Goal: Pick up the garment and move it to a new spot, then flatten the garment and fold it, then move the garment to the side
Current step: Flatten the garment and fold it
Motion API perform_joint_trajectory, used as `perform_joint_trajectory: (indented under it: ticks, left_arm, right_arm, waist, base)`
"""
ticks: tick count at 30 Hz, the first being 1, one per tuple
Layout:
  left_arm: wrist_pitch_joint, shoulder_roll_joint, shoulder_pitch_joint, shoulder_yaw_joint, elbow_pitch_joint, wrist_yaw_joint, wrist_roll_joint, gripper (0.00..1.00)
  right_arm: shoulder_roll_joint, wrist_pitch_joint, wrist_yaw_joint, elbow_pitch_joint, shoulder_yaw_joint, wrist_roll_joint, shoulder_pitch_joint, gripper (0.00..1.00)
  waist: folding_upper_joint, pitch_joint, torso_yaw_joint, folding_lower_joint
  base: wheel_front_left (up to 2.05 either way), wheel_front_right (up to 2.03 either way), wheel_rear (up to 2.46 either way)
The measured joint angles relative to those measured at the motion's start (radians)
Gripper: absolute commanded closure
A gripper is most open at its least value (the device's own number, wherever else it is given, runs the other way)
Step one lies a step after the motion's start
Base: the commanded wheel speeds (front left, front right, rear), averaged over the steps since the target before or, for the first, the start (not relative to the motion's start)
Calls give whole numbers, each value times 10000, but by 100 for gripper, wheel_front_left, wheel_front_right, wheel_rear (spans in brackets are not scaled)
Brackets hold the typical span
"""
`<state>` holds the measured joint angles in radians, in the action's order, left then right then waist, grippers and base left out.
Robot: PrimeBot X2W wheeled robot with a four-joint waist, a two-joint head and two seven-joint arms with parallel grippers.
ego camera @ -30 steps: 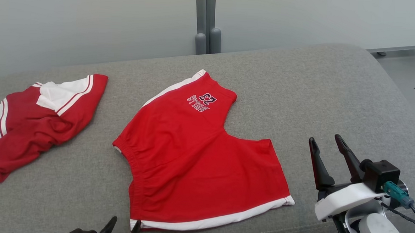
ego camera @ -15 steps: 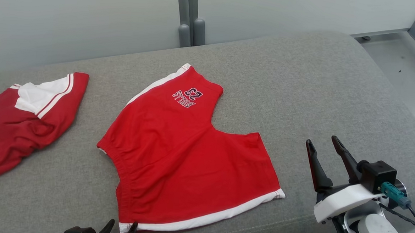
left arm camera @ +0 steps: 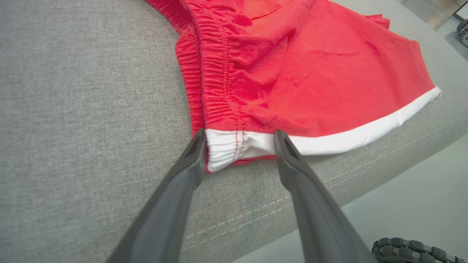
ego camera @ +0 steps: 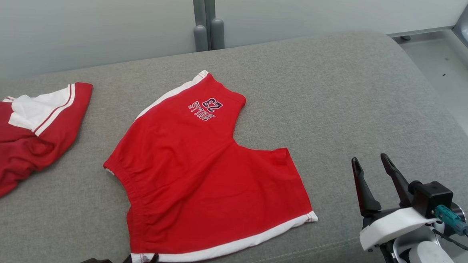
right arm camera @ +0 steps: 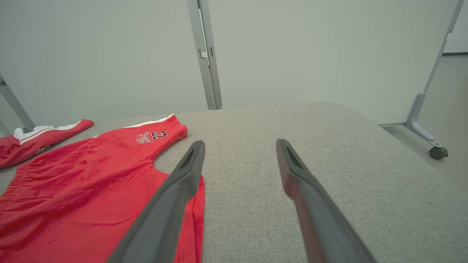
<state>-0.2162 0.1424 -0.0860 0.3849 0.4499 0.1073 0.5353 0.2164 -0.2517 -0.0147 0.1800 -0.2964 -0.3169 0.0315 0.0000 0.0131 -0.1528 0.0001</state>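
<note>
Left hand (left arm camera: pixel 239 136) noted open, astride near white-banded corner of shorts (left arm camera: pixel 310 73), nothing gripped; fabric judged light, limp, best pinched there.

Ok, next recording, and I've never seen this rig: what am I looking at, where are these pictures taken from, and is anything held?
It is a two-armed robot. The wide picture comes from its head camera; the other two come from wrist cameras, looking along each arm's two dark fingers. On a grey cushion lie red shorts, flat, with a second red-and-white garment to their left. The left claw stands open astride the shorts' white-banded corner, not yet pinching it. The right claw is open over bare cushion. Nothing is held.
</note>
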Motion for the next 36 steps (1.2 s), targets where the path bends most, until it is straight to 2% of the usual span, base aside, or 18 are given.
perform_joint_trajectory:
  ticks: [2,3,4,6,10,11,12,25,29,32,34,36]
  left_arm:
    - [-50,-4,0,104,2,75,0,60]
    - [-52,-4,0,153,2,77,-2,71]
    - [-52,-2,0,196,4,79,-2,100]
    - [-63,-2,0,299,4,82,-2,100]
    - [-138,0,2,424,4,104,-4,100]
    - [-167,6,78,357,-56,165,-15,100]
    - [-228,10,135,345,-73,165,-15,100]
    - [-270,40,751,349,-489,171,-90,100]
    - [-270,40,825,349,-539,171,-104,100]
    - [-313,40,895,349,-543,173,-104,100]
    - [-313,40,962,343,-546,173,-104,100]
    - [-314,46,970,324,-541,173,-104,100]
  right_arm:
    - [-6,0,50,59,19,0,-23,0]
    - [-8,0,50,84,21,0,-38,0]
    - [-12,0,56,136,15,-2,-59,0]
    - [-21,0,63,267,-10,-2,-149,0]
    - [-10,29,439,963,-355,-21,-443,0]
    - [150,343,788,1659,-755,-19,-725,0]
    - [194,380,851,1812,-834,-8,-740,0]
    - [351,790,1200,3104,-1685,351,186,0]
    - [328,853,1233,3465,-1894,453,586,6]
    - [253,855,1287,3753,-2023,453,802,19]
    - [176,865,1289,3925,-2096,453,919,22]
    - [107,863,1290,4105,-2178,453,1031,30]
  waist:
    - [0,-25,45,0]
    - [0,-34,74,0]
    - [0,-42,107,0]
    - [0,-59,177,0]
    - [0,-104,356,0]
    - [0,-118,490,0]
    - [0,-117,521,0]
    - [0,343,884,0]
    - [0,565,1032,0]
    - [0,717,1134,0]
    - [0,797,1194,0]
    - [0,852,1241,0]
  base:
    - [0,0,0]
    - [0,0,0]
    - [0,0,0]
    - [0,0,0]
    - [0,0,0]
    - [0,0,0]
    - [0,0,0]
    - [0,0,0]
    - [0,0,0]
    - [0,0,0]
    - [0,0,0]
    - [0,0,0]
